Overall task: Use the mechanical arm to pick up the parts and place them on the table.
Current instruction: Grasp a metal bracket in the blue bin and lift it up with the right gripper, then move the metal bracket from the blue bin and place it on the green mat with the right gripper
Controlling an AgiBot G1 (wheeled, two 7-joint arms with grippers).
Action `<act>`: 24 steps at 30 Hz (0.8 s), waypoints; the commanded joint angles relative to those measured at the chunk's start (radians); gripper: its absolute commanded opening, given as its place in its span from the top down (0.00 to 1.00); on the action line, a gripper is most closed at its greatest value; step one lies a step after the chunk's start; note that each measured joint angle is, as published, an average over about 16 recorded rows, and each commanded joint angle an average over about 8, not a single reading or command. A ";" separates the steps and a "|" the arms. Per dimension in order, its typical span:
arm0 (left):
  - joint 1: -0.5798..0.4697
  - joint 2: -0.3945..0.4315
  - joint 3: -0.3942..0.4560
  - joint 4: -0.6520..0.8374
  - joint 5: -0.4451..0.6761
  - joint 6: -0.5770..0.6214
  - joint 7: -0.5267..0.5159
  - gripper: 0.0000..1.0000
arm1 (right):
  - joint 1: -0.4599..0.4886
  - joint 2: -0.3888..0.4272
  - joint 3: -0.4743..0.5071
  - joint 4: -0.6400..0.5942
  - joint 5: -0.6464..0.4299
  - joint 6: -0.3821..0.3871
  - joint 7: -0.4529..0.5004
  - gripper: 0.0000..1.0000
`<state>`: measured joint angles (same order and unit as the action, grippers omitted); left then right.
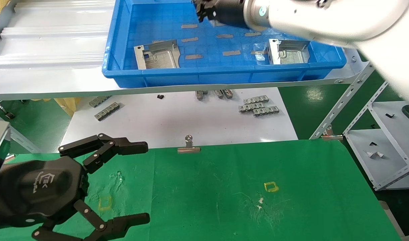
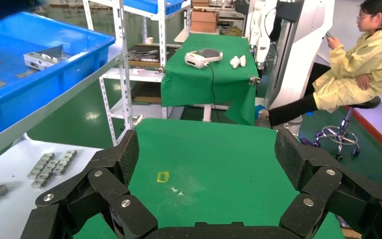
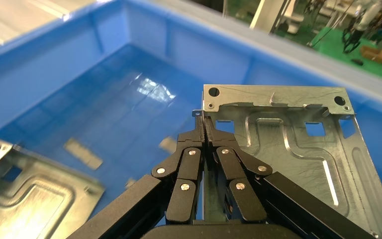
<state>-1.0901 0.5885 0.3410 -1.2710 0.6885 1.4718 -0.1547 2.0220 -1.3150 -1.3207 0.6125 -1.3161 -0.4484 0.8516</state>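
My right gripper (image 3: 204, 127) is shut on the upturned flange of a silvery sheet-metal part (image 3: 298, 144) and holds it over the floor of the blue tray (image 3: 144, 59). In the head view the right gripper (image 1: 200, 11) is at the tray's far side, and the held part does not show there. Two more parts lie in the tray, one at its left (image 1: 157, 55) and one at its right (image 1: 288, 52). My left gripper (image 1: 146, 182) is open and empty over the front left of the green table (image 1: 224, 187); its wrist view (image 2: 206, 154) shows bare cloth.
Thin flat grey strips (image 1: 194, 57) lie on the blue tray's (image 1: 204, 75) floor. Toothed clip strips (image 1: 258, 105) lie on the white tabletop behind the green cloth. A binder clip (image 1: 189, 144) holds the cloth's far edge. A white shelf (image 1: 385, 150) stands at right.
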 commanded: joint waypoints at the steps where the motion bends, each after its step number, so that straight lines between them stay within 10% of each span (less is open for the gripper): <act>1: 0.000 0.000 0.000 0.000 0.000 0.000 0.000 0.00 | 0.014 0.004 0.018 -0.012 0.021 -0.003 -0.034 1.00; 14: 0.000 0.000 0.000 0.000 0.000 0.000 0.000 0.00 | -0.051 0.350 0.205 0.331 0.312 -0.407 -0.432 1.00; 24: 0.000 0.000 0.000 0.000 0.000 0.000 0.000 0.00 | -0.178 0.540 0.288 0.371 0.509 -0.832 -0.767 1.00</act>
<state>-1.0902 0.5883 0.3415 -1.2710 0.6881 1.4716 -0.1545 1.8465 -0.7778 -1.0477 0.9902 -0.8358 -1.2662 0.0927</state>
